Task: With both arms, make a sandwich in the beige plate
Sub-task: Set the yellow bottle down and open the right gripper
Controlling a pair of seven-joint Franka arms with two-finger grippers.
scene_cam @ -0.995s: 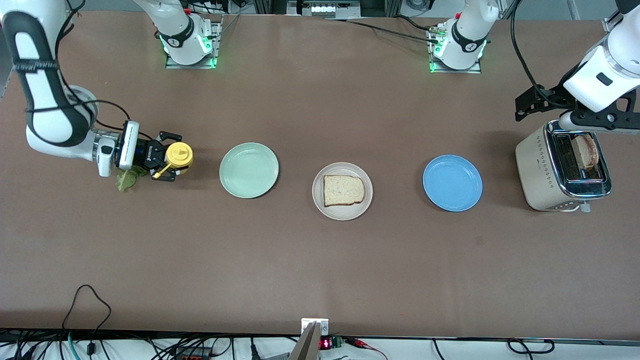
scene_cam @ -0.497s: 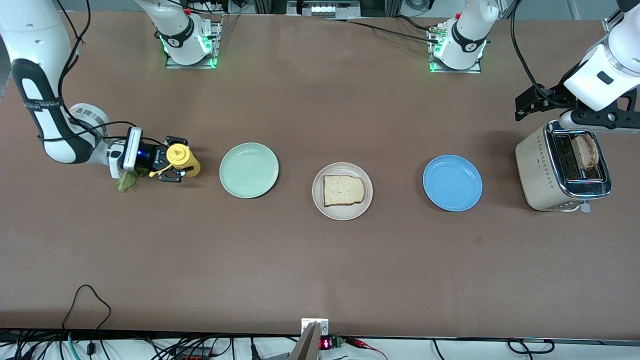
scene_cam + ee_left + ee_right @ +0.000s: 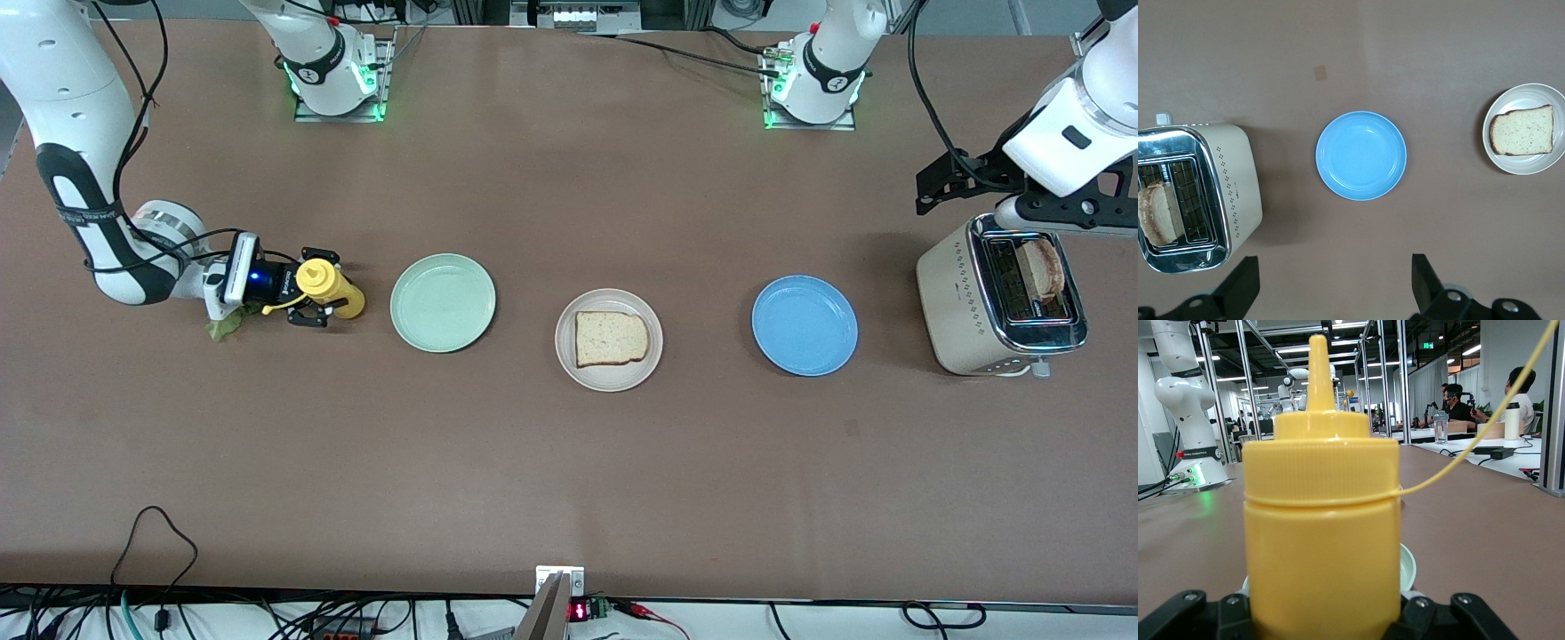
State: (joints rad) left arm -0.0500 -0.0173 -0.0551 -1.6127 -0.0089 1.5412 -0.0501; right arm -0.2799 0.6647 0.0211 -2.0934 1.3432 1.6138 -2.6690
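A single bread slice (image 3: pixel 610 338) lies on the beige plate (image 3: pixel 609 380) at the table's middle, and both show in the left wrist view as the slice (image 3: pixel 1523 130) and plate (image 3: pixel 1518 163). A second slice (image 3: pixel 1040 269) stands in the toaster (image 3: pixel 965 302). My right gripper (image 3: pixel 313 286) is shut on a yellow squeeze bottle (image 3: pixel 327 286), upright and low over the table beside the mint-green plate (image 3: pixel 443 302). This bottle (image 3: pixel 1321 540) fills the right wrist view. A green lettuce leaf (image 3: pixel 224 327) lies half hidden under the right wrist. My left gripper (image 3: pixel 1331 287) waits open and empty over the toaster.
A blue plate (image 3: pixel 805 324) sits between the beige plate and the toaster. The two arm bases (image 3: pixel 333 76) stand along the table edge farthest from the front camera. Cables hang along the nearest edge.
My right gripper has carried the yellow bottle lower and toward the mint-green plate, covering more of the lettuce leaf. The left arm has not moved.
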